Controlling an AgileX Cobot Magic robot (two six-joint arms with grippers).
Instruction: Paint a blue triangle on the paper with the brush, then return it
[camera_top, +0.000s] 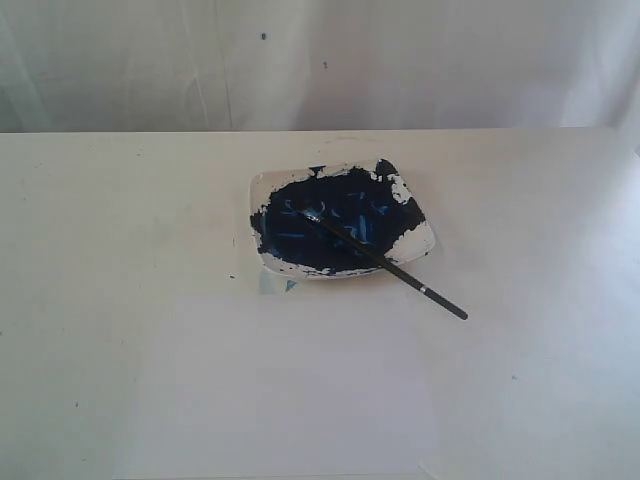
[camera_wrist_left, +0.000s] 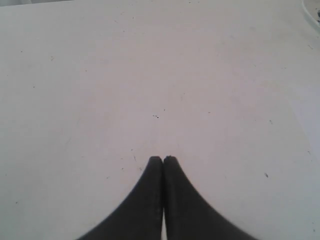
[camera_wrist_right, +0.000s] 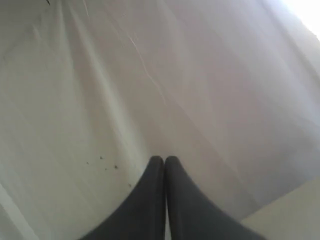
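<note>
We are looking at the thin, long black-handled brush (camera_top: 385, 262) with its small silver band, and it is lying loose across the square white paint-smeared dish (camera_top: 421, 241) near the middle of the off-white bench (camera_top: 100, 250). Its bristle end is resting in the dark blue paint (camera_top: 330, 228), which is showing lighter blue streaks. Its handle is crossing the dish's rim and pointing out towards 4 o'clock, with the end hanging past the dish over the bench.

At 6 o'clock from the dish, just beside it, the large plain white rectangular sheet of paper (camera_top: 290, 400) is lying flat. It is showing only slightly brighter than the bench, with faint edges. At 12 o'clock, beyond the far edge of the bench, a white draped cloth (camera_top: 400, 60) is hanging as a backdrop.

Neither arm is showing in the exterior view. In the left wrist view we are seeing the left claw (camera_wrist_left: 163, 159) with its two dark fingers pressed together, gripping nothing, over bare bench. In the right wrist view the right claw (camera_wrist_right: 164, 159) is likewise closed and empty, facing the creased white cloth.
</note>
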